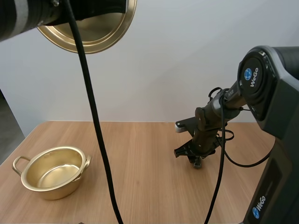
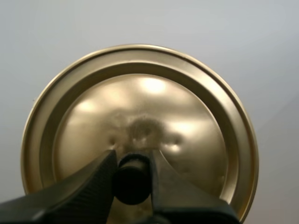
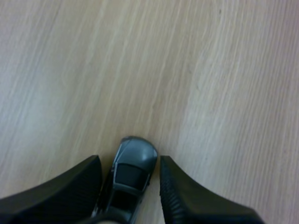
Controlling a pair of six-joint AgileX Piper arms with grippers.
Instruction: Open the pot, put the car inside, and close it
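Left hand [image 2: 133, 163] pinched on the knob [image 2: 132, 183] of the lid [image 2: 140, 107], held way up off the pot [image 1: 56, 189]. Opening: done. Right hand [image 3: 130, 163] spread either side of the car [image 3: 134, 170], mid-right on the counter [image 1: 140, 186], not gripping yet. Pot open and empty by the front-left corner. Left to do: grab, drop in, close. Count: one pot, one lid, one car, two hands.

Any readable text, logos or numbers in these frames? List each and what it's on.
"WeGo", beside a round blue logo: right arm's upper joint housing.
"WeGo", beside the same logo: right arm's lower link.
No text on the pot, lid or car.
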